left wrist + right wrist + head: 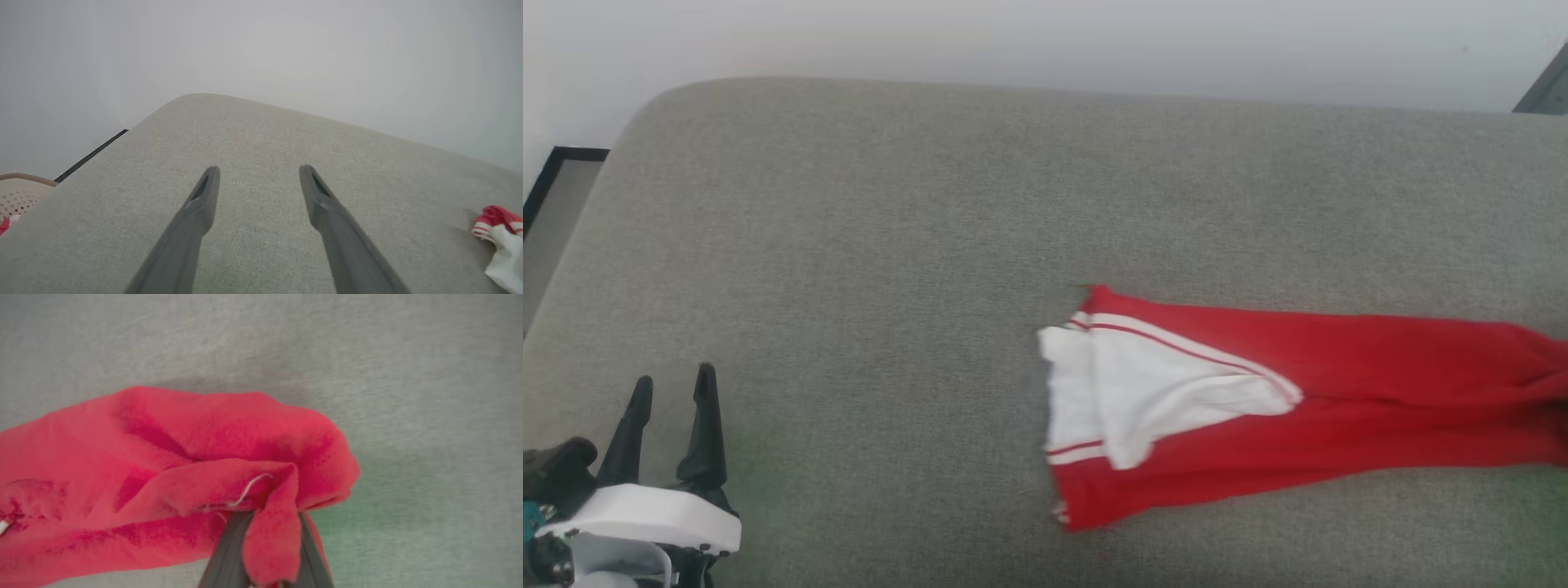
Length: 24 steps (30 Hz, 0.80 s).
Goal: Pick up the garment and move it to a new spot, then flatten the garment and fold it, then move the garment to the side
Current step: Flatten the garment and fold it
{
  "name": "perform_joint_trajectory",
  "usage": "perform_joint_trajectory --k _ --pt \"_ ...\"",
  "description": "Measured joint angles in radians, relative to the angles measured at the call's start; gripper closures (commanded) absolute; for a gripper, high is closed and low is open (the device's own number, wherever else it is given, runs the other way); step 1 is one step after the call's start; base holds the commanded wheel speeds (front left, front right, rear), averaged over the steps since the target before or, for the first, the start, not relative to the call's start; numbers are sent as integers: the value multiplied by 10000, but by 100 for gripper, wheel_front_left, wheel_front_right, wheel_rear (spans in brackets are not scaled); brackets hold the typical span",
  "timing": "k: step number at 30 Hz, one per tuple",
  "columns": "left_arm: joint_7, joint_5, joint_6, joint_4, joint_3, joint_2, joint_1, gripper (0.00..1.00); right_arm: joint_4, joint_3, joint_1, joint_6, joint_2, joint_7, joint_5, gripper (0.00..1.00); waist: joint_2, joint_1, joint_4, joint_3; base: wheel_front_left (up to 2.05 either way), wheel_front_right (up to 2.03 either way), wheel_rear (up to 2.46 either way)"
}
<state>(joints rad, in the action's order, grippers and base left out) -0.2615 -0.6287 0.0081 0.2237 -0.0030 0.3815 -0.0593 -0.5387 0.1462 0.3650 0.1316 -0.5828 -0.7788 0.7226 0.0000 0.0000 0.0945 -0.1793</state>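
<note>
The garment (pixel 1339 384), a bright-red shirt, lies stretched across the right half of a grey upholstered cushion (pixel 866 245), running off the right edge of the head view. Its left end shows a white sleeve panel (pixel 1160 392), folded over on itself and edged with thin red-and-white stripes. The red cloth narrows and bunches toward the right.

In the right wrist view, the right pincer (pixel 271 526) is pinching a fold of the shirt's red fabric. The two dark fingers (pixel 226 555) stand close together with a flap of cloth drooping between and over them, and a loose white thread lies just above. The rest of the shirt mounds up to the left over the grey cushion.

The left pincer (pixel 674 374) sits at the lower left of the head view, well apart from the shirt. Its fingers are spread, holding nothing, with bare cushion between them.

In the left wrist view, a tan perforated basket (pixel 20 194) stands beyond the cushion's edge, with a red-and-white bit of cloth (pixel 5 224) at its side. A pale wall (pixel 1045 41) rises behind the cushion.
</note>
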Motion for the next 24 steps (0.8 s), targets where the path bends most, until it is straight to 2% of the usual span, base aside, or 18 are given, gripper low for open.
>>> perform_joint_trajectory --k 6,10,14,22,24 --pt "0 138 -180 222 46 -84 -205 0 -792 288 302 0 -213 414 -460 100 0 0 -96 -130 0 0 0" --pt "0 173 -268 307 104 -84 -328 0 -685 27 360 -2 -180 481 -485 100 0 0 -137 -123 0 0 0" --pt "-2 219 -282 359 194 -125 -327 0 123 -414 325 -8 -35 439 -259 100 0 0 -187 -58 0 0 0" --pt "-2 230 -366 407 192 -125 -325 0 2999 -1778 -171 -8 516 -251 290 100 0 0 -123 68 0 0 0" --pt "0 232 -374 416 173 -128 -333 0 3298 -1935 -218 -8 639 -330 403 100 0 0 -87 79 0 0 0"
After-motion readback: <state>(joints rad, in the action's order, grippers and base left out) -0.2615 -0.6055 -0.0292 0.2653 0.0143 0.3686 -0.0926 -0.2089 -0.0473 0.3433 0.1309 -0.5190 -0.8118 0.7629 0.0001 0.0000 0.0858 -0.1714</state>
